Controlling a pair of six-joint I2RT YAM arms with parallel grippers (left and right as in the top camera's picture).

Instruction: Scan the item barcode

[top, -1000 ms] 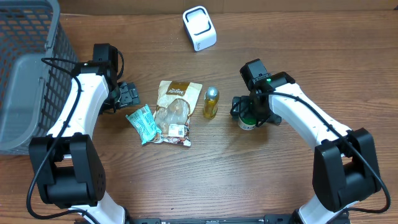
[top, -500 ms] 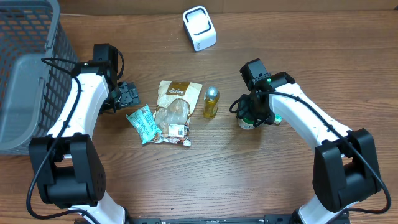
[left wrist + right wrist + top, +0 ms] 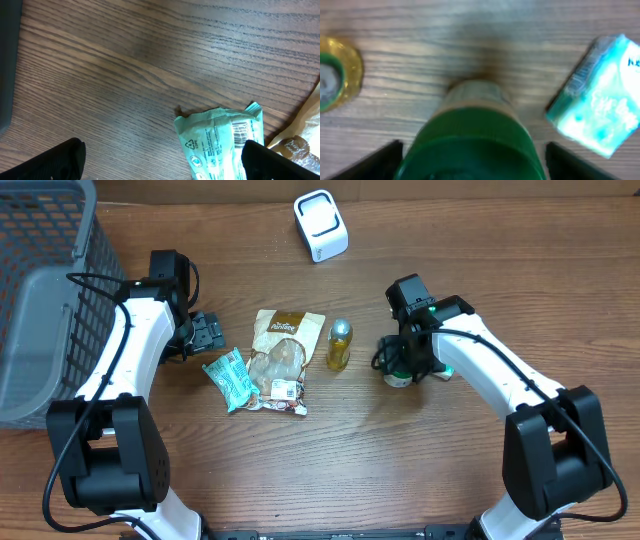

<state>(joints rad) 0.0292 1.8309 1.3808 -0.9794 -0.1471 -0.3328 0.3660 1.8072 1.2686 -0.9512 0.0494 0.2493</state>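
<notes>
Almost nothing has moved since a second ago. The right gripper (image 3: 472, 157) hangs over the green-capped bottle (image 3: 398, 376), jaws wide either side of its cap; contact cannot be told. The bottle stands on the table, well apart from the scanner (image 3: 320, 225). The left gripper (image 3: 165, 160) gapes wide, empty, beside a teal packet (image 3: 222, 137).

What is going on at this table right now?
The right gripper straddles a green-capped bottle standing on the table; whether it grips is unclear. The left gripper hangs open beside a teal packet, holding nothing. The white scanner stands far from both, with no item at it.
</notes>
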